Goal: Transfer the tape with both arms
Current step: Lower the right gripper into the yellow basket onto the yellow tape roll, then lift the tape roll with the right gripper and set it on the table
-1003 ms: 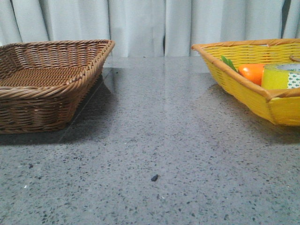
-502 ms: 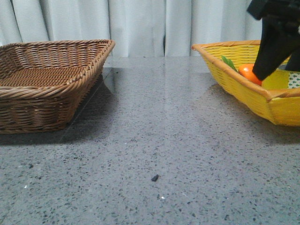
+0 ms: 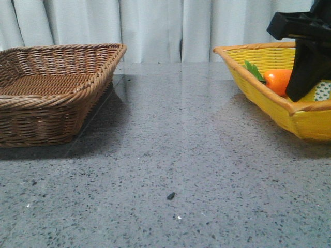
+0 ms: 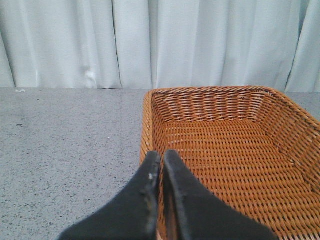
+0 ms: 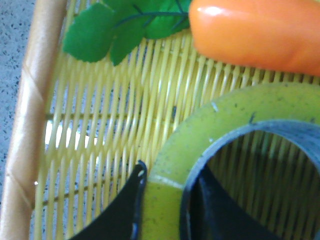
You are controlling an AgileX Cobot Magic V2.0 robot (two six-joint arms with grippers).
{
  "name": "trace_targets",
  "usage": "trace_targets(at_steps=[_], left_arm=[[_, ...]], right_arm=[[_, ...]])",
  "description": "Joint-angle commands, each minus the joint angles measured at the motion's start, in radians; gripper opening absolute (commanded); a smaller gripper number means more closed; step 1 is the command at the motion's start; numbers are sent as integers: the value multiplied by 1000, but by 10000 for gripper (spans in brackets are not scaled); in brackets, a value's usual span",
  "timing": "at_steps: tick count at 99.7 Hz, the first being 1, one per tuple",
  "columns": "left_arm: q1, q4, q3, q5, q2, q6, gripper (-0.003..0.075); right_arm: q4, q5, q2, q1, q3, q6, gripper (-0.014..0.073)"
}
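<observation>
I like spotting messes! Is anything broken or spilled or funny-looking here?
Nothing looks broken or spilled. The only stray bit is a small dark speck on the grey table. The tape and carrot sit in the yellow basket; the brown basket is empty.

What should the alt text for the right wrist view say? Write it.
The right end effector straddles the wall of the yellow tape roll, one finger outside, one inside its core. The roll lies in a yellow basket beside an orange carrot with green leaves.
</observation>
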State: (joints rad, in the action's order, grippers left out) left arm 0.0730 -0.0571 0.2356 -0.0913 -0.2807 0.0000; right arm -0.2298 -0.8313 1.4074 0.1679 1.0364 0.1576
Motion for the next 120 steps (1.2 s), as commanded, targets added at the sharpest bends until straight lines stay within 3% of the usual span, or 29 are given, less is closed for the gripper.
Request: trace_targets(at_steps=[1, 33, 54, 67, 80, 120], left_arm=[[-2, -10, 39, 82, -16, 0, -21], [-2, -10, 39, 82, -16, -5, -21], [-2, -10, 39, 82, -16, -5, -21], [-2, -10, 39, 82, -16, -5, -21], [-2, -10, 39, 82, -16, -5, -21], [-2, -10, 39, 74, -16, -5, -21]], right_arm=[[-2, 34, -27, 0, 30, 10, -74], [0, -136, -58, 27, 246, 10, -46], [0, -205, -56, 200, 407, 10, -46], [0, -193, -32, 352, 429, 10, -46], [-2, -181, 25, 437, 429, 10, -46], [-6, -140, 221, 489, 429, 10, -23]])
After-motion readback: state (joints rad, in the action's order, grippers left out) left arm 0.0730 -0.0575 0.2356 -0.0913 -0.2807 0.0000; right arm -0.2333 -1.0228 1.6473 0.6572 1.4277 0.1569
